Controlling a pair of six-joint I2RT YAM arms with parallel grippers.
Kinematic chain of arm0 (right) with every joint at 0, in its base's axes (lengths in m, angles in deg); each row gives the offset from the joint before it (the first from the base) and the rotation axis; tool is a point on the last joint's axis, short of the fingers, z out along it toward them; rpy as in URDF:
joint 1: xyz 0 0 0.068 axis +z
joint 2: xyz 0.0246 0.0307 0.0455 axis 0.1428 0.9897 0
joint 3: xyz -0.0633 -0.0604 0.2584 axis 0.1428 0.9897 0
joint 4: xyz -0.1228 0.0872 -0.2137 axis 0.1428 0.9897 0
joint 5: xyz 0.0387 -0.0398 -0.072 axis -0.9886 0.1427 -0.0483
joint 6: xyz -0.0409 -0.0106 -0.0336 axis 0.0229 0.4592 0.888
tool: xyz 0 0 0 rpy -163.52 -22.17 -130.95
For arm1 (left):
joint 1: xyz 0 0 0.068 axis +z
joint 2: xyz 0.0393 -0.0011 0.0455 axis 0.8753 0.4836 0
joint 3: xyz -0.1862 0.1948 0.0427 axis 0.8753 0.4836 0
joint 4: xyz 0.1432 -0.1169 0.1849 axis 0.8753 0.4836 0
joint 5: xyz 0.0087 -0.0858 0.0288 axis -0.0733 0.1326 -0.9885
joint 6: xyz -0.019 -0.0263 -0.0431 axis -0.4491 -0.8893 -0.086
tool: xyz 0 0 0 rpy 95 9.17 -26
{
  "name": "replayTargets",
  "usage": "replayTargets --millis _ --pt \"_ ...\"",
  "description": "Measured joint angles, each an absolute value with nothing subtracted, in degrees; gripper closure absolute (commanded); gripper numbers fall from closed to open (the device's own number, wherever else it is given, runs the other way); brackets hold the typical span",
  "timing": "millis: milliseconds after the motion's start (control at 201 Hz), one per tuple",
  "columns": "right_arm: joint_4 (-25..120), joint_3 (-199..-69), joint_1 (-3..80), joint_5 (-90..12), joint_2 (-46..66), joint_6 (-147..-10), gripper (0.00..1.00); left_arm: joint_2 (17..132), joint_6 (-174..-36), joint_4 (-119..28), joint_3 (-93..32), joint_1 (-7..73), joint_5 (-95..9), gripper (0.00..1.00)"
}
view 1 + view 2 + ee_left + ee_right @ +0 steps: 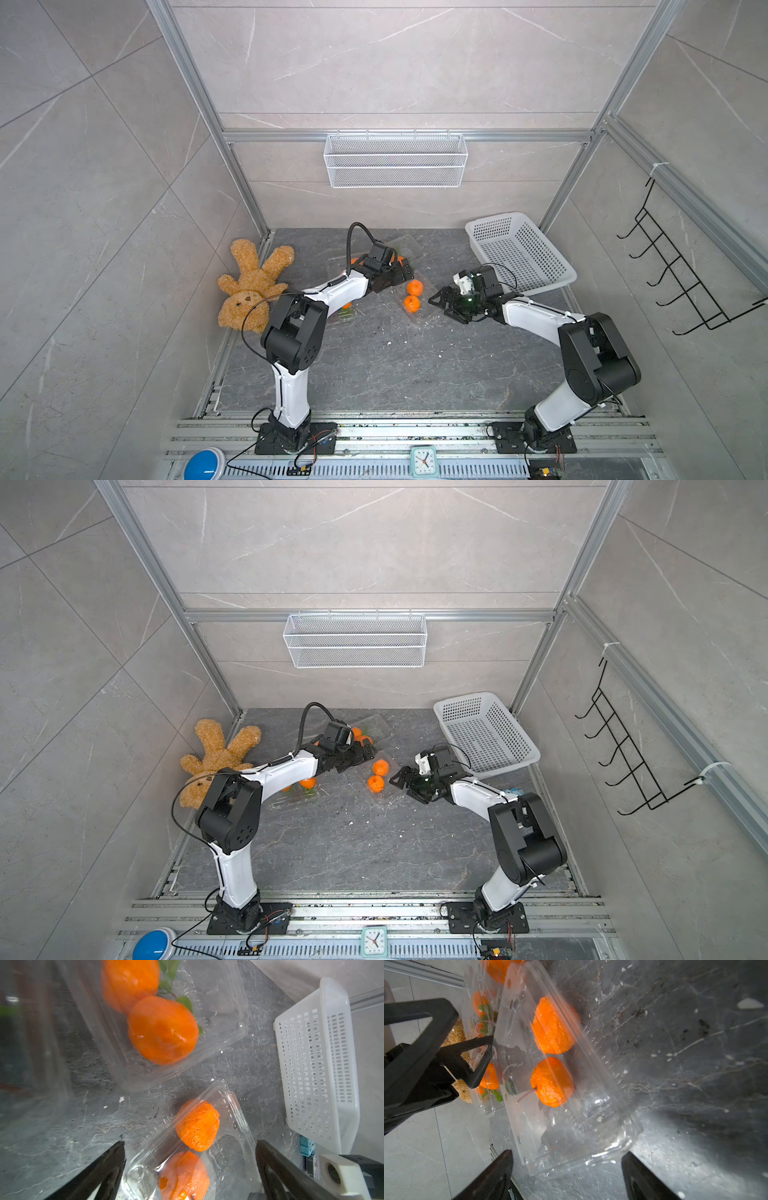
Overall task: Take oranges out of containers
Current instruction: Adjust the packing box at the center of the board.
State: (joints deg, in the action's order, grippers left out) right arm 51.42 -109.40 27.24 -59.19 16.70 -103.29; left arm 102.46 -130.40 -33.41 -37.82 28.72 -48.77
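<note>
Two oranges lie inside a clear container at mid-table. My left gripper is open, and its black fingers stand on either side of that container's near end. From the opposite side my right gripper is also open, its fingers just short of the container's other end. A second container behind holds two leafy oranges. Under my left arm lies a third container with an orange in it.
A white perforated basket stands at the back right, close behind my right gripper. A brown plush bear lies at the left edge. A white wire basket hangs on the back wall. Small white crumbs dot the dark table.
</note>
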Motion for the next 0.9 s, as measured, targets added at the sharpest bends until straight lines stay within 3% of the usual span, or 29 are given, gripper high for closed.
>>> replayTargets --millis 244,484,897 --pt "55.2 -113.0 27.5 -56.5 20.0 -100.3 0.27 103.6 -128.9 -33.8 -38.7 27.0 -48.9 0.01" --pt "62.5 -119.6 27.5 -51.8 21.5 -94.1 0.26 99.7 -131.4 -39.6 -30.8 24.9 -50.7 0.01" --pt "71.4 -130.6 27.3 -47.6 26.9 -84.7 0.03 88.5 -143.9 -46.8 -13.4 14.1 -52.4 0.00"
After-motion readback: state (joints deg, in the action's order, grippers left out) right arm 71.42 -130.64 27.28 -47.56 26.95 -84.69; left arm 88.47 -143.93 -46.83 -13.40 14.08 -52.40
